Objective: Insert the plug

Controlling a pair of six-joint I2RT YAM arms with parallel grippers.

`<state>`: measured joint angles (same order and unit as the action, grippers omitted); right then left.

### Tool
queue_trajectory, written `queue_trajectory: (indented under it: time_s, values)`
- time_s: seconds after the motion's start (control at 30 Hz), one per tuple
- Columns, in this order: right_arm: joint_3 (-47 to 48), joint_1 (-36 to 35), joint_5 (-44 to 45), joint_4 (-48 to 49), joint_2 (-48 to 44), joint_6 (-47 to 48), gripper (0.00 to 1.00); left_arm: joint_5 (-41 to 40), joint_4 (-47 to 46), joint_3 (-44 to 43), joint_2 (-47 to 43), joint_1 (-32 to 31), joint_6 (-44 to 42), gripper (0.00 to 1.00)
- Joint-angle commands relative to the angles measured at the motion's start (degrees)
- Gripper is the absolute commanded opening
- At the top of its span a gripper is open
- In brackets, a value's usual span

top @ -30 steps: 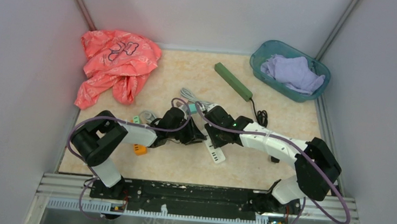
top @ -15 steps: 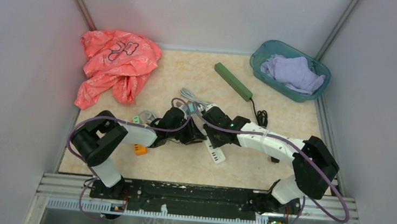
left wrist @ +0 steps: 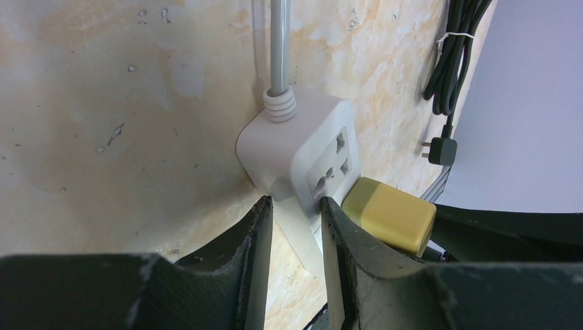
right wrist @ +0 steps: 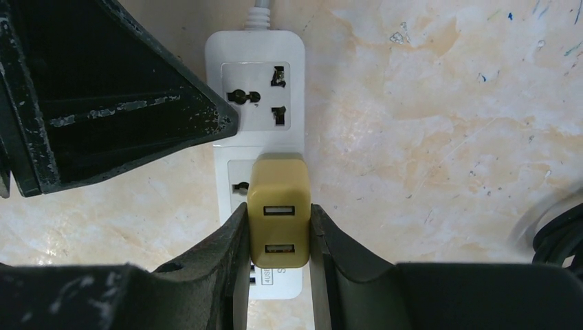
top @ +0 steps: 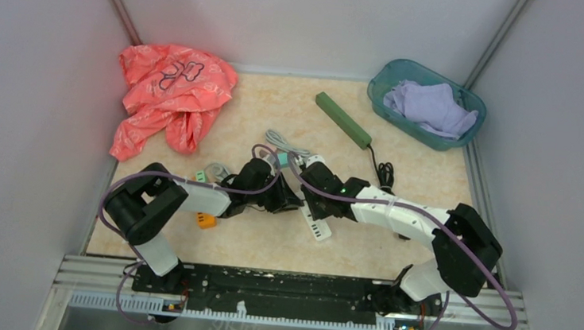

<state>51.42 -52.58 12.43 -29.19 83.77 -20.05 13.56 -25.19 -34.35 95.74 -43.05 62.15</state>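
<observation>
The yellow plug (right wrist: 278, 206), a USB charger block, is held between my right gripper's (right wrist: 277, 220) shut fingers. It sits on the second outlet of the white power strip (right wrist: 258, 89), and its prongs are hidden. In the left wrist view the plug (left wrist: 388, 214) rests against the face of the strip (left wrist: 302, 148). My left gripper (left wrist: 294, 220) is shut on the strip's side edge just below the first outlet. From above, both grippers meet over the strip (top: 317, 229) at mid-table, and the plug is hidden there.
The strip's grey cable (left wrist: 277, 41) runs away from it. A coiled black cord (top: 384, 173) and green bar (top: 343, 119) lie behind. A pink bag (top: 169, 94) is at back left and a teal basket (top: 426, 103) at back right. A small orange piece (top: 205, 221) lies by the left arm.
My right arm has stayed nearly still over the strip. The left arm has stayed in place on the strip.
</observation>
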Motion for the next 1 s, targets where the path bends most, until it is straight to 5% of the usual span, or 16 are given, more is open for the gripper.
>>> queue_trajectory:
  time_s: [0.0, 0.4, 0.67, 0.97]
  values:
    - [-3.87, -2.61, -3.19, -4.19, 6.84, -1.64, 0.0, -0.36, 0.94, 0.96, -0.18, -0.28, -0.13, 0.37]
    - [-4.02, -0.42, -4.69, -3.5, 9.9, -2.32, 0.0, -0.59, 0.99, 1.26, -0.7, -0.28, -0.84, 0.38]
    - [-1.02, -0.92, -0.53, -2.25, 4.36, -1.58, 0.0, -4.25, 3.03, 2.25, -5.38, -0.04, -2.82, 0.52]
    - [-1.17, -1.05, -1.31, 1.79, -5.37, 0.1, 0.48, -9.84, 11.65, 1.91, -14.36, 2.39, -7.91, 0.64]
